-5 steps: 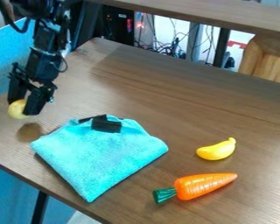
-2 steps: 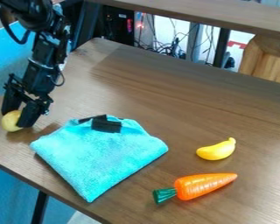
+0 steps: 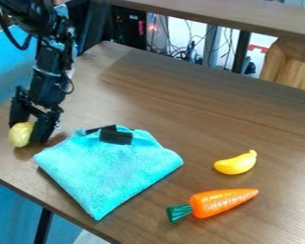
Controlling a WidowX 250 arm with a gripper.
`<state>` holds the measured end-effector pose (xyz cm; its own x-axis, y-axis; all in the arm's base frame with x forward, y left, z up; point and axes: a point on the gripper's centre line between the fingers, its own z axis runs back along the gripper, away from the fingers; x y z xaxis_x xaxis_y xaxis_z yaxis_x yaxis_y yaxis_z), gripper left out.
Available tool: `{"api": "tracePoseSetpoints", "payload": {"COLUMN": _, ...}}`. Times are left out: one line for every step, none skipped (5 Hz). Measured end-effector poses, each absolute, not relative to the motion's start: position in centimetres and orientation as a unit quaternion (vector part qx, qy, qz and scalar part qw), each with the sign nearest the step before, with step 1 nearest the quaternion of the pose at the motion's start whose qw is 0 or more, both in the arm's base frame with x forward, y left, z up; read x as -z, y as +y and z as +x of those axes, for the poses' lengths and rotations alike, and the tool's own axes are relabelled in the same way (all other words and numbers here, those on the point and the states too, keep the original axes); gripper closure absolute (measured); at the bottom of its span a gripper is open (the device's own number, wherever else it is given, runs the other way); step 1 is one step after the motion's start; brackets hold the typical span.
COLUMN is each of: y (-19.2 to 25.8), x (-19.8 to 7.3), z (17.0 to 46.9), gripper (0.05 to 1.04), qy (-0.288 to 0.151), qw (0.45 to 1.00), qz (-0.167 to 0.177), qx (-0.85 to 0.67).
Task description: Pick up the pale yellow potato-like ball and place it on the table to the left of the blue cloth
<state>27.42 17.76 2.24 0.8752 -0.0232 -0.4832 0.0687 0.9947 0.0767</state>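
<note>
While your arm [image 3: 48,78] entered at the upper left of the camera view, as it had a moment before, its lower part had come down closer to the tabletop [image 3: 174,105] and, most lately, shifted a little to the view's right. Your gripper [image 3: 27,132] had gone down with it, and so had the yellow ball [image 3: 19,135], whose shadow had lain well apart from it earlier and was now close against it. Among the things that had kept their places were the folded turquoise cloth [image 3: 110,167] with black tape [image 3: 116,137] on its far edge, the orange carrot [image 3: 222,201] with its green top, and the small yellow banana [image 3: 235,163].

You were letting go of the ball between the two fingers, low at their tips, with much of its near side bulging out toward the view's left. Whether it touched the tabletop, you could not tell. It was near the table's left edge, to the left of the cloth and just apart from it, while the carrot and banana were well off to the right.

Your arm reached steeply downward, its wrist nearly upright, and the fingers pointed down at a slight slant.
</note>
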Motion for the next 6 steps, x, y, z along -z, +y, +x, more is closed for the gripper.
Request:
{"api": "tracePoseSetpoints", "payload": {"y": 17.7, "x": -2.7, "z": 27.6, "gripper": 0.079, "qy": 0.228, "qw": 0.973, "qz": 0.025, "qx": 0.017}}
{"api": "tracePoseSetpoints", "payload": {"y": 18.0, "x": -5.0, "z": 28.2, "gripper": 0.083, "qy": 0.193, "qw": 0.980, "qz": 0.042, "qx": 0.014}}
{"api": "tracePoseSetpoints", "payload": {"y": 18.0, "x": -5.0, "z": 28.3, "gripper": 0.083, "qy": 0.189, "qw": 0.981, "qz": 0.043, "qx": 0.018}}
{"api": "tracePoseSetpoints", "payload": {"y": 17.6, "x": -6.2, "z": 28.3, "gripper": 0.083, "qy": 0.164, "qw": 0.985, "qz": 0.041, "qx": 0.029}}
{"api": "tracePoseSetpoints", "payload": {"y": 16.3, "x": -8.5, "z": 28.1, "gripper": 0.083, "qy": 0.118, "qw": 0.990, "qz": 0.023, "qx": 0.067}}
{"api": "tracePoseSetpoints", "payload": {"y": 13.6, "x": -10.3, "z": 28.0, "gripper": 0.083, "qy": 0.083, "qw": 0.990, "qz": 0.003, "qx": 0.117}}
